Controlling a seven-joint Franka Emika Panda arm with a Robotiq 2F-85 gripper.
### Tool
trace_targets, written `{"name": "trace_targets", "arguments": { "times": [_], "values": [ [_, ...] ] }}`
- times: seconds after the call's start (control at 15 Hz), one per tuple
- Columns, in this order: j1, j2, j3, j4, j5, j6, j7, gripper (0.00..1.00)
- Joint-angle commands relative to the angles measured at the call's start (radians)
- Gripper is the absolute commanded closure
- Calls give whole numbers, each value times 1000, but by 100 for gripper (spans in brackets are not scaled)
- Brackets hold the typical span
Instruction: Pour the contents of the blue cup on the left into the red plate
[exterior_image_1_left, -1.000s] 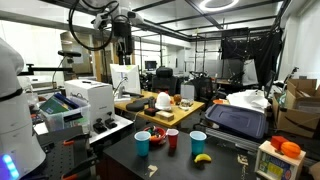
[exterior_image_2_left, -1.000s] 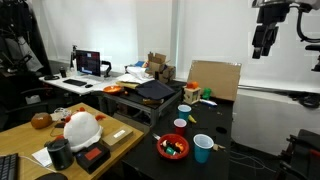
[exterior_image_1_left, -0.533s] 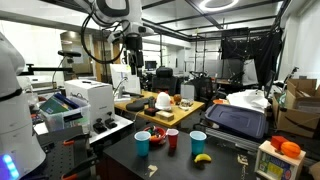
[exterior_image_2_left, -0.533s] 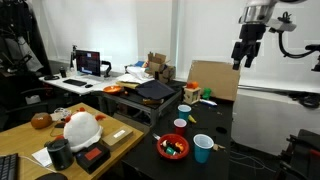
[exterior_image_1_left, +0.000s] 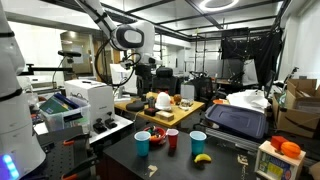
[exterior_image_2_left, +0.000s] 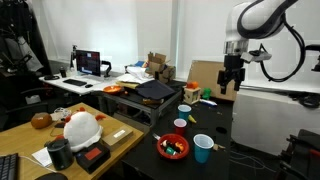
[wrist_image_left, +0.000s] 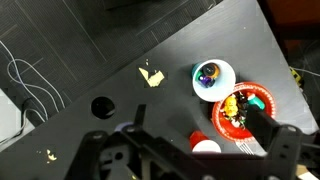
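The blue cup (exterior_image_1_left: 142, 143) stands upright on the dark table, left of the red plate (exterior_image_1_left: 158, 134). It also shows in an exterior view (exterior_image_2_left: 203, 148), beside the red plate (exterior_image_2_left: 172, 147), which holds small colourful toys. In the wrist view the blue cup (wrist_image_left: 213, 80) is seen from above with something dark inside, touching the rim of the red plate (wrist_image_left: 243, 108). My gripper (exterior_image_1_left: 141, 78) hangs open and empty high above the table, well clear of the cups, as both exterior views show (exterior_image_2_left: 231, 86). Its dark fingers frame the bottom of the wrist view (wrist_image_left: 198, 125).
A small red cup (exterior_image_1_left: 172, 139) and a paler light-blue cup (exterior_image_1_left: 198, 142) stand right of the plate, with a banana (exterior_image_1_left: 203, 157) in front. A printer (exterior_image_1_left: 85, 100) and a wooden table (exterior_image_1_left: 165, 108) with clutter lie behind. The red cup (wrist_image_left: 205, 147) shows in the wrist view.
The arm has swung down and in from near the ceiling, bringing the gripper lower and closer over the table. The cups and plate have not moved.
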Motion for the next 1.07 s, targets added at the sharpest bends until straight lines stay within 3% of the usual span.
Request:
{"name": "trace_targets", "arguments": {
  "times": [0.0, 1.0],
  "values": [
    [6, 149, 4, 87, 27, 11, 19, 0],
    [20, 544, -39, 173, -49, 214, -18, 0]
  ]
}}
